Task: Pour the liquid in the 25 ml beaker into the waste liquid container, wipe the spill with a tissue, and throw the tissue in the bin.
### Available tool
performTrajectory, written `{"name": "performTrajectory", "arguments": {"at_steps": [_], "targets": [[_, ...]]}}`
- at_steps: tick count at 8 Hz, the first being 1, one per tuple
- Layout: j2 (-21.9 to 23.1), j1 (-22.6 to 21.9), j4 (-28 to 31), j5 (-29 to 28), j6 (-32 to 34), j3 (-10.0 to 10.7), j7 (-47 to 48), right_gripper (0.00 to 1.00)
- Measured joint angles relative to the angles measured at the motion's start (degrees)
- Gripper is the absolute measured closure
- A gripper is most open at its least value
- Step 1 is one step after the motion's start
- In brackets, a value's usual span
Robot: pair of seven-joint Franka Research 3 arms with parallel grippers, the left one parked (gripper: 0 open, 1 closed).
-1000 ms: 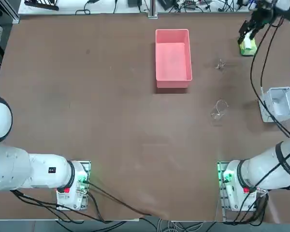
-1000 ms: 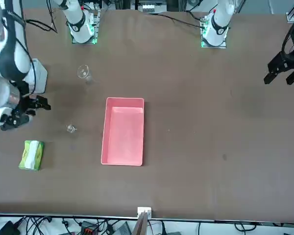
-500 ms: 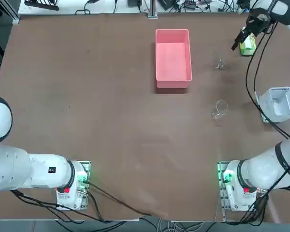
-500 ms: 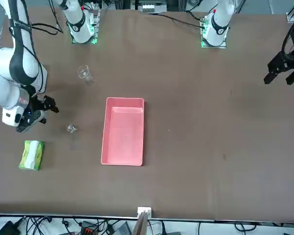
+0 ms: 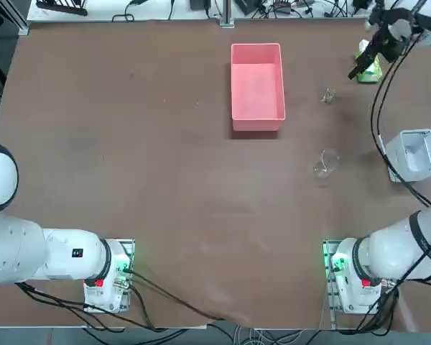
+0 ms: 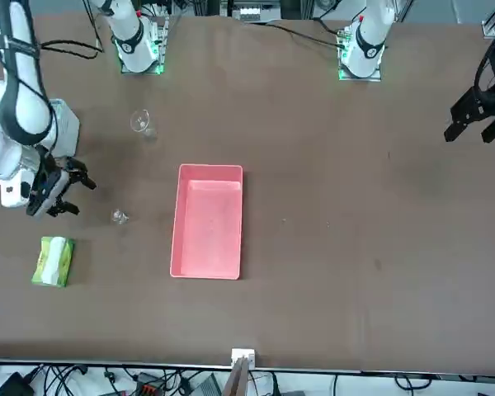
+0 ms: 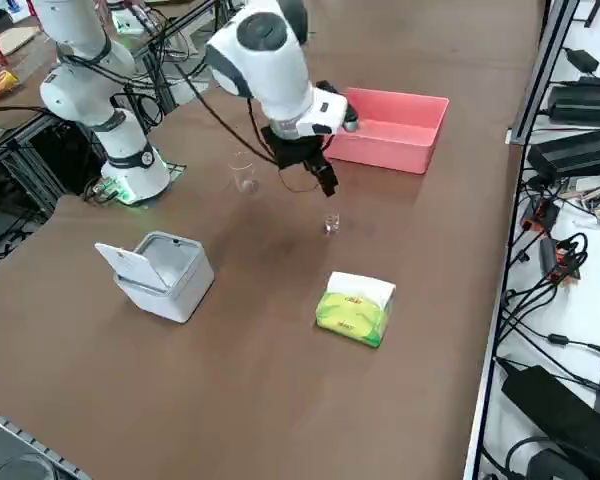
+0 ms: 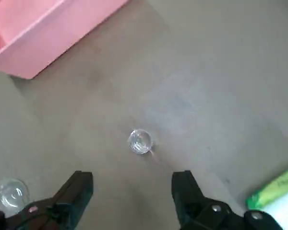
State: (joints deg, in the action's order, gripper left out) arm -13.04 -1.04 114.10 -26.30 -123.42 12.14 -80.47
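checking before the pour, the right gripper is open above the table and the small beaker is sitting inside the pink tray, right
Not quite. The right gripper is open above the table, but the small beaker stands on the bare table, apart from the pink tray, not inside it. The right wrist view shows this.

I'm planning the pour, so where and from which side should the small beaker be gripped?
The 25 ml beaker stands upright and alone on the table, so probably grip its side wall from above or slightly sideways, jaws straddling it below the rim. The right gripper is open above the table short of it, nothing between them.
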Motion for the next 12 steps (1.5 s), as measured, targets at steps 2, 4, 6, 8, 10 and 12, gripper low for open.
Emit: {"name": "performTrajectory", "arguments": {"at_steps": [2,4,6,8,10,12], "targets": [[-1.2,2.8,0.9,-8.0,1.4,0.1,-12.9,0.0],[-3.5,4.5,1.1,-15.7,4.4,0.1,-23.2,0.0],[-5.5,5.8,1.0,-17.9,7.0,0.1,-28.7,0.0],[-6.4,7.3,1.0,-20.0,8.8,0.1,-35.4,0.0],[-8.0,8.2,1.0,-22.4,9.5,0.1,-41.6,0.0],[-10.8,8.4,-0.2,-23.5,9.8,0.0,-45.0,0.0]]}}
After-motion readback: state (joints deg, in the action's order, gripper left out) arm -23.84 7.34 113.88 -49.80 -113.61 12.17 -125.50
